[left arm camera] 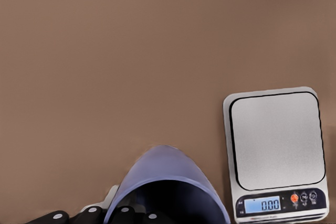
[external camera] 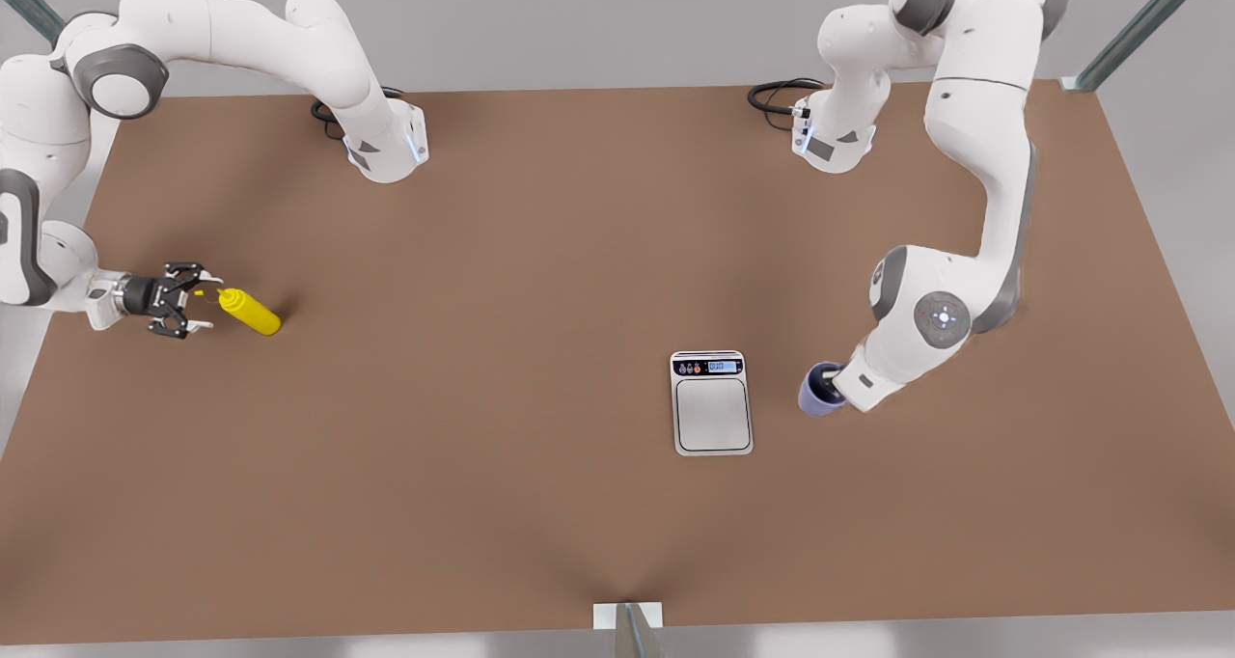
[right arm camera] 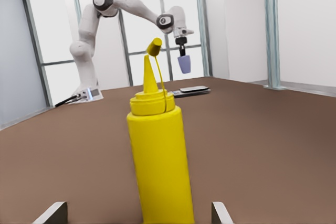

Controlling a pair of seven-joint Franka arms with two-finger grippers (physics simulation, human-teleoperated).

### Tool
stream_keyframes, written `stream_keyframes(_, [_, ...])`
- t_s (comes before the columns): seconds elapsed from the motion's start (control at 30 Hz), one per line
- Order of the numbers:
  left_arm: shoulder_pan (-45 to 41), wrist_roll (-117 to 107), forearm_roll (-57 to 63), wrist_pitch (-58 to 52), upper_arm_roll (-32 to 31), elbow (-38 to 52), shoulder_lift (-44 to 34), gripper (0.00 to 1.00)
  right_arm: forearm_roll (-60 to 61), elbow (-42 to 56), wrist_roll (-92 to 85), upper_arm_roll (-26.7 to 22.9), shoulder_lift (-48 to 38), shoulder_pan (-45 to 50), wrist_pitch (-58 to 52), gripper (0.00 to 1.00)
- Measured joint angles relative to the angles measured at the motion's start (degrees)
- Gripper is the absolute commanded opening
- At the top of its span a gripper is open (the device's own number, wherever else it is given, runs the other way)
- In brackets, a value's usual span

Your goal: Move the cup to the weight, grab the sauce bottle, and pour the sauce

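Counts only picking up the cup as finished so far. Finds, at the front view's left, the right tool (external camera: 198, 303) spread wide, just short of the upright sauce bottle (external camera: 249, 312), not yet gripping it. Passes open table (external camera: 482, 349) to the weight (external camera: 712, 402), bare-plated. Finds the cup (external camera: 820, 390) just beside it, raised off the table, pinched at the rim by the left tool (external camera: 837, 384). Leaves placing, grasping and pouring to do. Judges room ample, though the bottle stands near the table's edge.
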Motion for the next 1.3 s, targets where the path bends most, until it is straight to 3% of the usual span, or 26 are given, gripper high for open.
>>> stream_keyframes(0.07, [-4.5,-2.2,0.1,0.0,0.0,4.0,3.1,0.21,0.0,-0.5,-0.4,0.0,0.0,0.2,0.6,1.00])
stream_keyframes(0.27, [-4.9,-2.2,0.3,0.5,-4.5,13.1,10.7,0.21,0.1,-1.6,-1.3,0.3,-0.2,1.0,3.5,1.00])
stream_keyframes(1.03, [-4.9,-3.0,3.6,0.6,-5.2,13.3,13.1,0.21,0.2,-10.6,-2.5,3.4,-2.9,0.5,10.3,1.00])
stream_keyframes(1.1, [-4.8,-2.7,2.9,0.6,-5.2,13.3,13.4,0.56,0.2,-11.1,-2.6,3.8,-3.2,0.5,11.4,1.00])
stream_keyframes(1.13, [-4.8,-3.0,2.3,0.6,-5.2,13.3,13.4,0.67,0.2,-11.5,-2.6,3.8,-3.4,0.5,11.5,1.00])
stream_keyframes(1.17, [-4.9,-3.1,1.8,0.6,-5.2,13.3,13.4,0.71,0.4,-12.1,-2.6,4.1,-3.8,0.5,11.5,1.00])
stream_keyframes(1.23, [-4.9,-3.3,1.2,0.6,-5.2,13.3,13.5,0.95,0.4,-12.2,-2.5,4.2,-4.0,0.5,11.9,1.00])
stream_keyframes(1.3, [-4.8,-3.1,0.8,0.6,-5.2,13.3,13.6,0.97,0.4,-12.6,-2.5,4.6,-4.2,0.5,12.1,1.00])
